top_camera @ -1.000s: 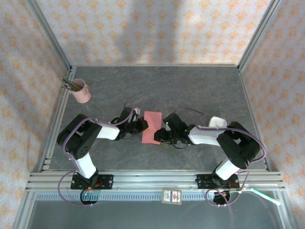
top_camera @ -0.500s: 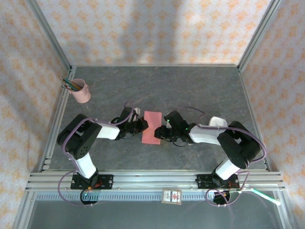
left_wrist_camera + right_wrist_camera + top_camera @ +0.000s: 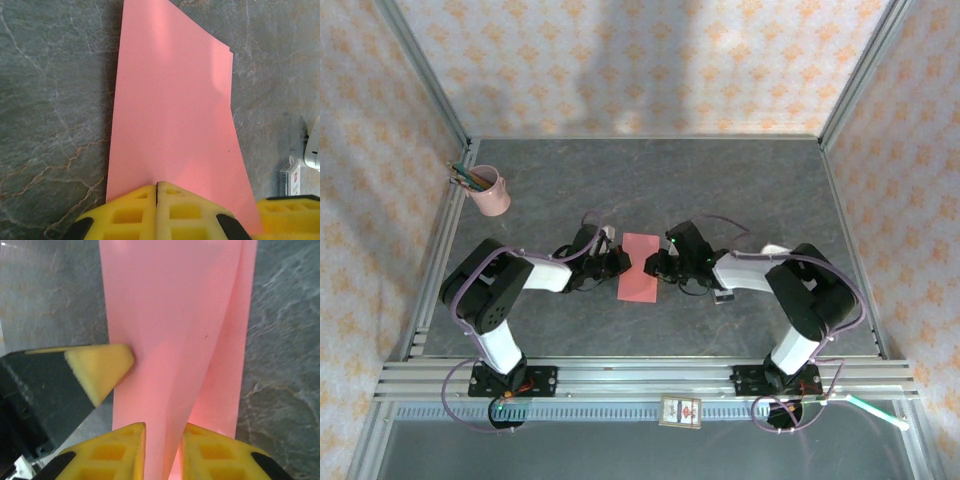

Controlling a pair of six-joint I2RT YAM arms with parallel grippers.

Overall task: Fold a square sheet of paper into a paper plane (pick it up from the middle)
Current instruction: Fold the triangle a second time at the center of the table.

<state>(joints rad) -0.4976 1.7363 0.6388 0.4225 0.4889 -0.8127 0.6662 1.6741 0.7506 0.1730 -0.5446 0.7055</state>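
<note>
Paper (image 3: 640, 267), folded into a pink strip, lies on the table (image 3: 740, 190) well right of the pencil cup (image 3: 491, 192). On the cup's side, the left gripper (image 3: 156, 187) has its pads pressed together at the paper's edge. Farther from the cup, the right gripper (image 3: 164, 432) stands slightly open, with the opposite edge between its pads (image 3: 120, 455). The red mark on a small box (image 3: 681, 411) is unreadable.

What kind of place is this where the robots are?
Probably a robot practice booth: a left arm and right arm bolted to a metal rail, patterned walls boxing in a grey table, and pink paper to fold.
</note>
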